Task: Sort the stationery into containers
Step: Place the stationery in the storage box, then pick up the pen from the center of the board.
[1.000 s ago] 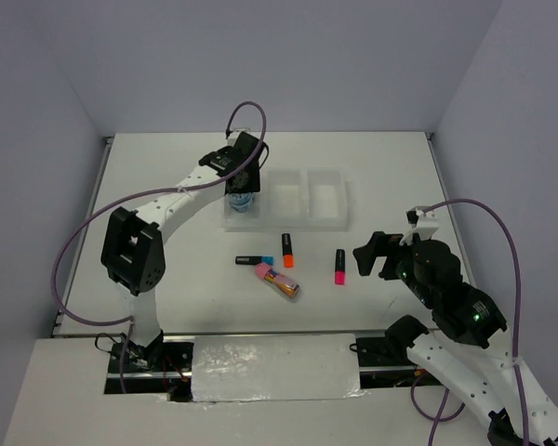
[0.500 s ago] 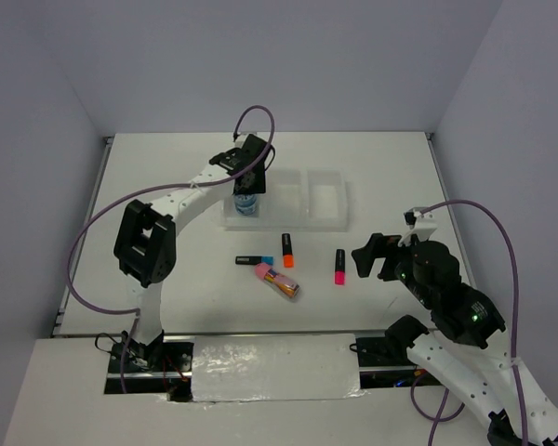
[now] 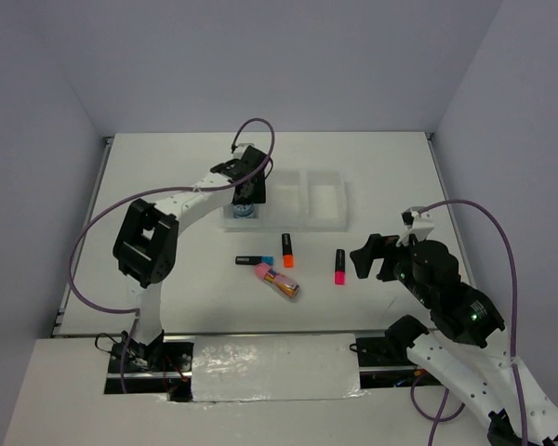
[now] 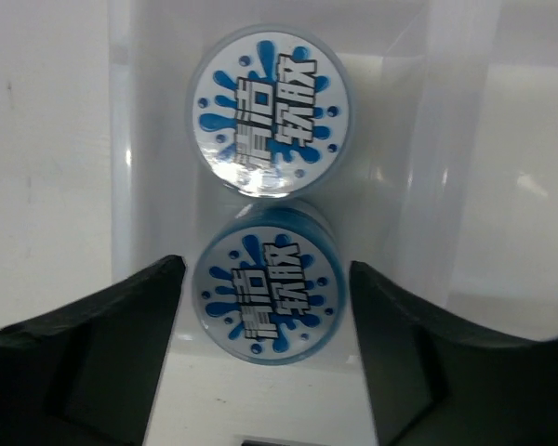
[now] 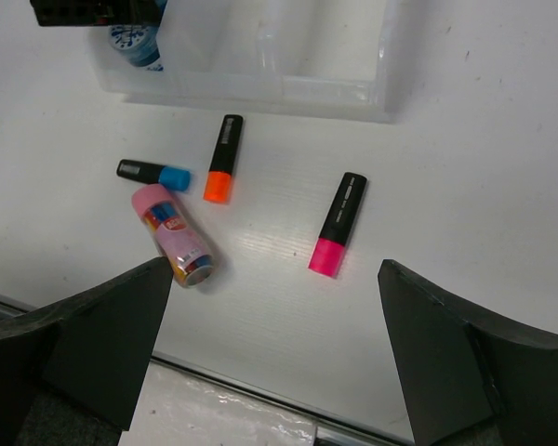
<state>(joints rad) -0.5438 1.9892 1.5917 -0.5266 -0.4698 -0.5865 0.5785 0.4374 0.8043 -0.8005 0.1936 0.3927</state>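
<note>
Left wrist view: left gripper, released, flanks 1 round blue-white patterned disc in the left-end compartment of the white translucent plastic tray; pink-capped black marker, before the tray, cap pointing away from it, nearest the open right gripper.

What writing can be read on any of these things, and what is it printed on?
"清洁软胶", as best the stylised characters read: on the blue-splash top of the upper round disc in the left wrist view.
"清洁软胶": the same print on the lower round disc.
Orange-capped marker: a small label on its black barrel, too small to read.
Pink-capped bundle: coloured print, too blurred to read.
</note>
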